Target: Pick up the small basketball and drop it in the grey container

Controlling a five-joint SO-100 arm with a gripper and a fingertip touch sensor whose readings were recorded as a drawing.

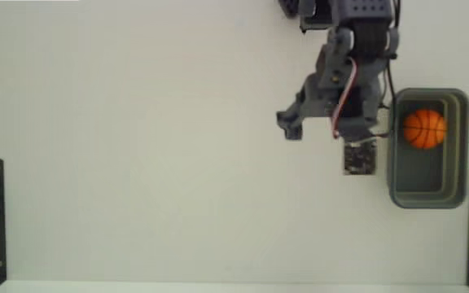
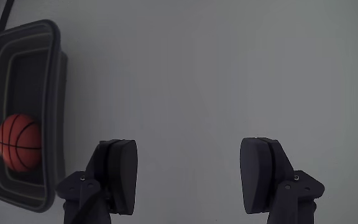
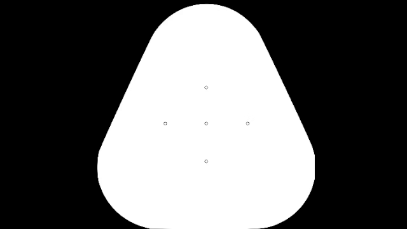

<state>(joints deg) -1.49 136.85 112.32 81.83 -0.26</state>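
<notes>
One small basketball [image 1: 424, 129] lies inside the grey container [image 1: 427, 198], in its upper half as the fixed view shows it. The container sits at the right side of the white surface [image 1: 137, 146]. The claw [image 2: 188, 177] hangs just left of the container, above bare surface, spread wide and grasping nothing. In the wrist view both fingers [image 2: 122, 174] stand well apart.
</notes>
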